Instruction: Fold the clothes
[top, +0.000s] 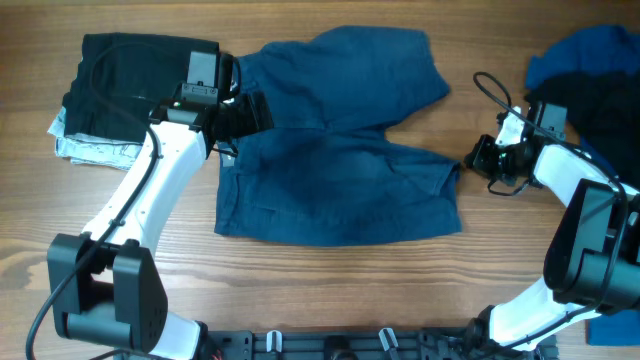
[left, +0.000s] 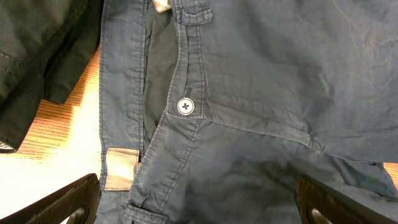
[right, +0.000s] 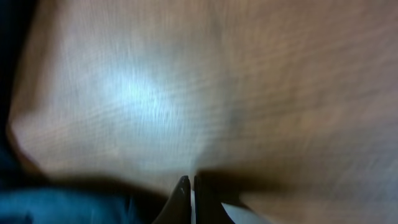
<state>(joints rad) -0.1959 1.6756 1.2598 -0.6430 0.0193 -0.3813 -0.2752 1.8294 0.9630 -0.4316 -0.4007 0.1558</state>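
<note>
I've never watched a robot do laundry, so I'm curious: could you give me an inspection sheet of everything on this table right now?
Surface: wooden table, bare wood around the clothes.
Job's things: navy trousers spread flat at centre; black garment folded on a pale patterned one, far left; blue and black heap, right edge.
Clutter: blue scrap, near right corner, unidentifiable.
Grippers: left gripper open over the trousers' waistband; right gripper shut, beside a leg hem.
Cables: black cable looping off the left arm; second cable at the right wrist.
Surroundings: nothing seen.

trousers (top: 340, 190): dark navy | folded garment (top: 120, 90): black | table (top: 330, 290): brown wood-grain
</note>
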